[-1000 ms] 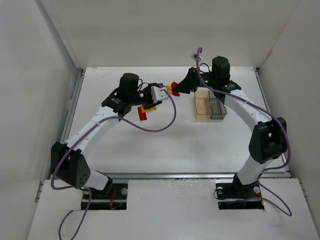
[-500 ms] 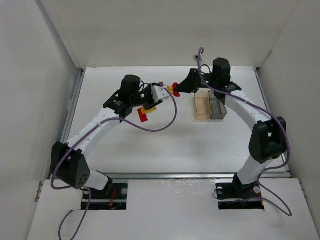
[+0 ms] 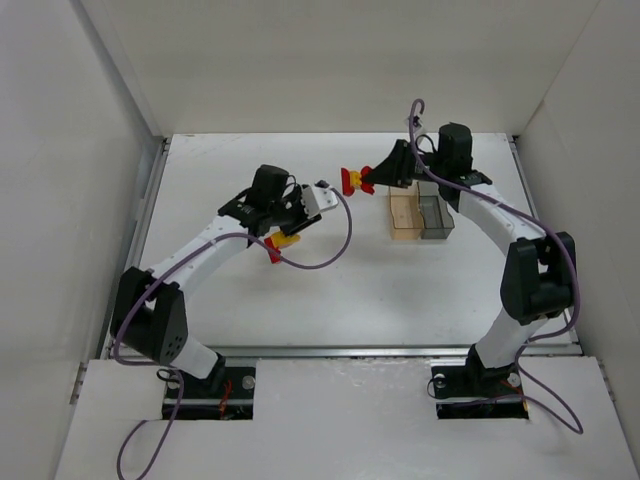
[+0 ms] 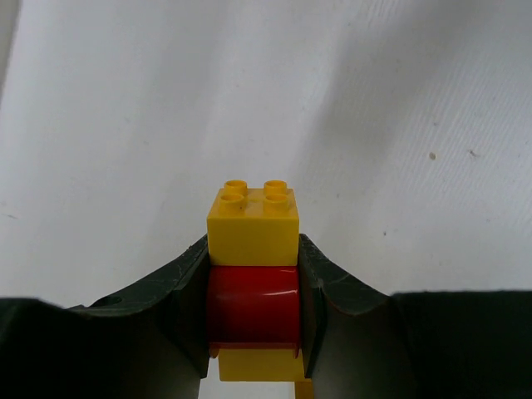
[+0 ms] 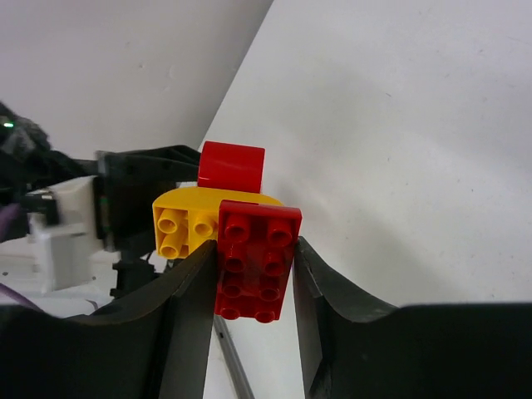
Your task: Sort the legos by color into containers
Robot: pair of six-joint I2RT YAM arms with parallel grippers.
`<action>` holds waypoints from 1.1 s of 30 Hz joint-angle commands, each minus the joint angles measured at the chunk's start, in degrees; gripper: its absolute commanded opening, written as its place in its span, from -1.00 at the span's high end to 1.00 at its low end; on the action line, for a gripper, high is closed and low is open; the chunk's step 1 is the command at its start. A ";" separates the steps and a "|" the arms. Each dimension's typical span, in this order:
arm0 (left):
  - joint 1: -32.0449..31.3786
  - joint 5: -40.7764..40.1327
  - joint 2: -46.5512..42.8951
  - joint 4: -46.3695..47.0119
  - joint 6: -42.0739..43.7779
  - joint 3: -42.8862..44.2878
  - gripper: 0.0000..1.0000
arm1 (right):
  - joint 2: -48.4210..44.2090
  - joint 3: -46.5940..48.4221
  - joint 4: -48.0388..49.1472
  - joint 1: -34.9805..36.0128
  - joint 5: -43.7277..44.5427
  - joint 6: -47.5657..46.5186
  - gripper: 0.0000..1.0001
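Note:
My left gripper [image 4: 253, 287] is shut on a small stack of legos: a yellow brick [image 4: 253, 216] on top, a red brick [image 4: 253, 303] between the jaws, and a yellow piece below. From above, this stack [image 3: 280, 243] hangs left of centre. My right gripper [image 5: 256, 274] is shut on a flat red brick [image 5: 256, 262] joined to a rounded yellow brick [image 5: 184, 223] and a small red brick [image 5: 232, 165]. From above, that cluster [image 3: 353, 180] is held just left of the containers: the amber bin [image 3: 404, 214] and the grey bin [image 3: 436, 217].
The left gripper's black and white body [image 5: 91, 220] shows behind the right gripper's cluster. White walls enclose the table on the left, back and right. A purple cable [image 3: 335, 245] loops below the left wrist.
The left gripper has moved down and left with its stack. The right gripper has drawn a little to the right with its cluster, so the gap between the two has widened.

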 commanded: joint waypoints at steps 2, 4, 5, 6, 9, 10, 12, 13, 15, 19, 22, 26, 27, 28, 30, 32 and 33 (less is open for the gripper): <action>0.08 -5.02 4.25 -5.47 2.29 -1.84 1.00 | 0.71 -1.36 2.69 0.27 0.00 0.67 1.00; 0.08 -6.18 7.06 -6.97 2.81 -1.84 0.91 | 0.71 -1.37 2.69 0.27 0.00 0.67 1.00; 0.08 -6.18 7.94 -8.54 2.81 -1.84 0.81 | 0.71 -1.37 2.69 0.27 0.00 0.67 1.00; 0.08 -6.18 9.34 -9.08 2.81 -1.32 0.75 | 0.71 -1.37 2.69 0.27 0.00 0.67 1.00; 0.08 -5.66 9.88 -9.18 2.81 -1.32 0.40 | 0.71 -1.37 2.69 0.27 0.52 0.67 1.00; 0.08 -5.65 9.88 -9.17 3.42 -1.93 0.33 | 0.71 -1.37 2.69 0.27 0.52 0.67 1.00; 0.08 -5.65 9.88 -7.68 2.73 -1.93 0.19 | 0.71 -1.37 2.69 0.27 0.52 0.67 1.00; 0.08 -5.13 9.88 -7.68 2.73 -1.93 0.01 | 0.71 -1.37 2.69 0.27 0.52 0.67 1.00; 0.69 -4.43 9.36 -6.54 1.59 -1.93 -0.13 | 0.71 -1.37 2.69 0.27 0.52 0.67 1.00; 0.70 -4.42 8.83 -6.53 1.06 -0.98 -0.72 | 0.71 -1.37 2.69 0.27 0.52 0.67 1.00; 1.31 -8.02 7.43 -7.41 -0.43 3.40 -1.00 | 0.71 -1.37 2.16 0.27 0.52 0.06 1.00; 4.56 -6.80 0.93 -5.33 2.80 8.70 -1.00 | -0.44 -0.58 0.50 0.27 1.92 -1.87 1.00; 5.09 -4.53 -2.91 -3.74 4.47 8.70 -1.00 | -0.44 -0.05 -1.42 0.27 1.93 -2.49 1.00; 5.70 -3.55 -5.04 -1.03 4.66 8.70 -1.00 | -0.44 0.65 -2.49 0.27 2.54 -3.10 1.00; 5.71 -3.54 -9.35 13.63 -0.67 3.63 -1.00 | -0.44 2.32 -4.68 0.27 3.15 -4.68 1.00; 5.71 -2.33 -14.62 25.82 -5.25 -5.04 -1.00 | -0.44 3.72 -5.31 0.27 3.77 -5.48 1.00; 5.71 -0.31 -15.86 28.33 -5.27 -7.36 -1.00 | -0.44 3.73 -6.18 0.27 3.77 -5.48 1.00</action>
